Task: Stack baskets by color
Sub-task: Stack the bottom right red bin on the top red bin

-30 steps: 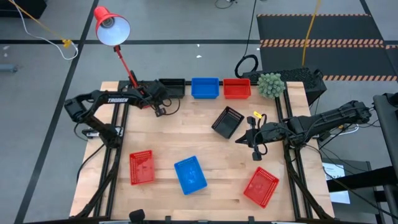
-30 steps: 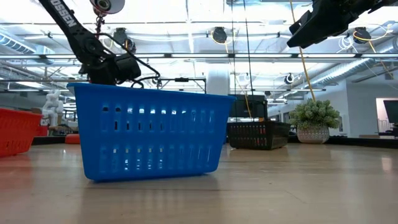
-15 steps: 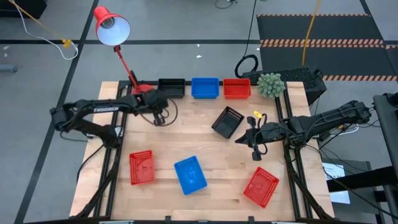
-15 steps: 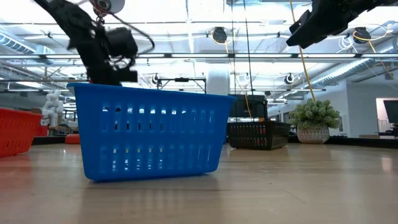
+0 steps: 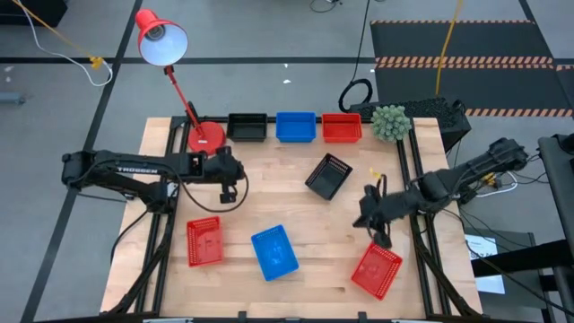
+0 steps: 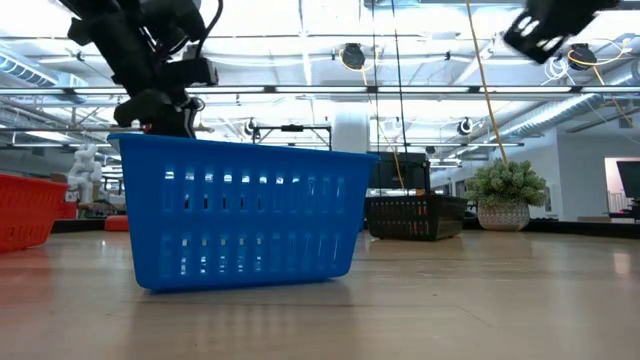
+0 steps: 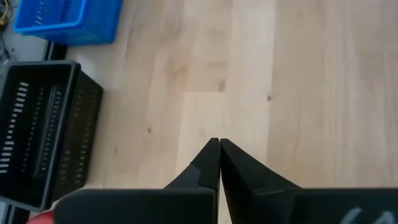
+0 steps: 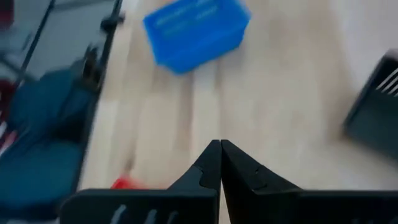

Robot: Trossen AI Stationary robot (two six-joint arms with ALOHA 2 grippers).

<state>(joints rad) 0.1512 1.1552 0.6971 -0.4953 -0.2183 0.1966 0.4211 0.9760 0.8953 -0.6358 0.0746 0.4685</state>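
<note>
Three baskets stand in a row along the far edge: black [image 5: 247,126], blue [image 5: 296,126] and red [image 5: 341,127]. Another black basket [image 5: 328,176] sits askew at mid-table. Near the front edge lie a red basket [image 5: 204,241], a blue basket [image 5: 273,251] and a second red basket [image 5: 377,268]. My left gripper [image 5: 231,190] hovers shut over bare wood at mid-left, its tips [image 7: 219,144] together, holding nothing. My right gripper [image 5: 383,237] hangs shut high over bare wood beyond the near-right red basket, its tips [image 8: 219,146] together and nothing between them.
A red lamp with its round base [image 5: 206,136] stands at the far left corner. A small green plant [image 5: 389,122] sits at the far right. Bare wood lies between the far row and the front baskets. The near blue basket [image 6: 235,215] fills the low view.
My left gripper has drawn back from the black basket at the far edge toward the table's near edge and risen, turning as it went. My right gripper has moved toward the near edge and the near-right red basket, rolling at the wrist. No basket has moved.
</note>
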